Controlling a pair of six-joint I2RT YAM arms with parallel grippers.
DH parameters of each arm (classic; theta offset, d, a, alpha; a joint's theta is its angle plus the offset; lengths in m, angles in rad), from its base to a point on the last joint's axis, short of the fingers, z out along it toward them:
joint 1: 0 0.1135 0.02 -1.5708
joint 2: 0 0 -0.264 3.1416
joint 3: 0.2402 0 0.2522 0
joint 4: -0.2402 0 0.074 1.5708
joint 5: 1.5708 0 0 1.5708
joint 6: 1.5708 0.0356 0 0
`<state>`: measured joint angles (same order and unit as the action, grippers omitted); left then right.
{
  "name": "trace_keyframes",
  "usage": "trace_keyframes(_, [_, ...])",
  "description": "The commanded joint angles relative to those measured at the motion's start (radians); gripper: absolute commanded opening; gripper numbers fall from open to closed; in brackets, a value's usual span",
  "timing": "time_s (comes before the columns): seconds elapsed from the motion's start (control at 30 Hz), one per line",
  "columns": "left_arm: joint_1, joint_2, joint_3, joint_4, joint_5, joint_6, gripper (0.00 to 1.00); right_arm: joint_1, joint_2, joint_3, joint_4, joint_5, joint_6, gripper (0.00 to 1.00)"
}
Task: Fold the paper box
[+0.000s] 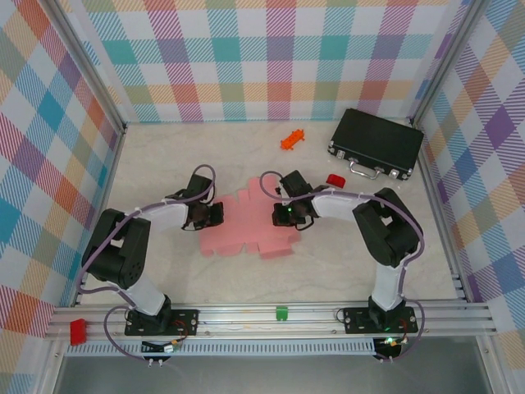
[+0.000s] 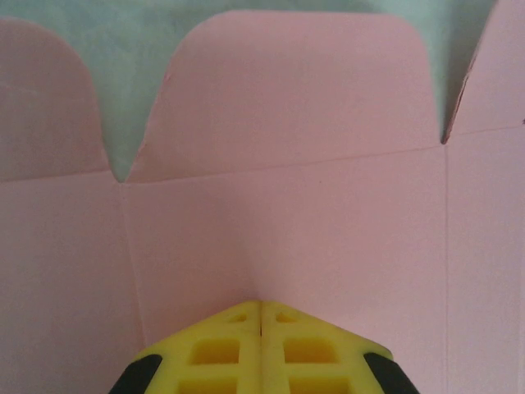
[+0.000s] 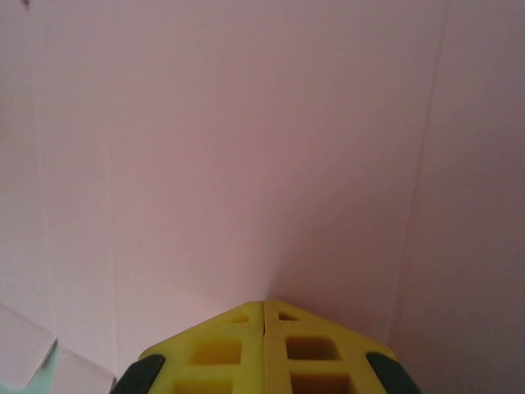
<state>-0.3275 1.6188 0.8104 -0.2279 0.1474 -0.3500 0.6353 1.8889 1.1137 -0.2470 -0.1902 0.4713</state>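
Observation:
The paper box point(image 1: 246, 223) lies as a flat pink die-cut sheet with tabs in the middle of the table. My left gripper point(image 1: 215, 215) is over its left edge and my right gripper point(image 1: 283, 215) over its right part. In the left wrist view the yellow jaws of the left gripper point(image 2: 261, 303) are pressed together, tips down on the pink sheet point(image 2: 328, 213), whose rounded tabs lie ahead. The right wrist view shows the right gripper point(image 3: 264, 303) shut the same way, its tips against the pink sheet point(image 3: 205, 164). A bit of the sheet is most likely between the right pair of jaws.
A black hard case point(image 1: 376, 144) lies at the back right, with a small red object point(image 1: 335, 180) in front of it. An orange piece point(image 1: 292, 138) sits at the back centre. Plaid walls point(image 1: 49, 164) close in three sides.

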Motion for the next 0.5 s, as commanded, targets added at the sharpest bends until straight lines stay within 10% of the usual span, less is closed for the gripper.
trace_keyframes(0.0, [-0.026,-0.039,-0.066,-0.088,-0.004,-0.046,0.00,0.007,0.055,0.058,-0.064,0.056,-0.018,0.01])
trace_keyframes(0.47, [-0.151,-0.226,-0.210,-0.014,0.088,-0.242,0.00,0.007,0.302,0.488,-0.220,0.084,-0.115,0.03])
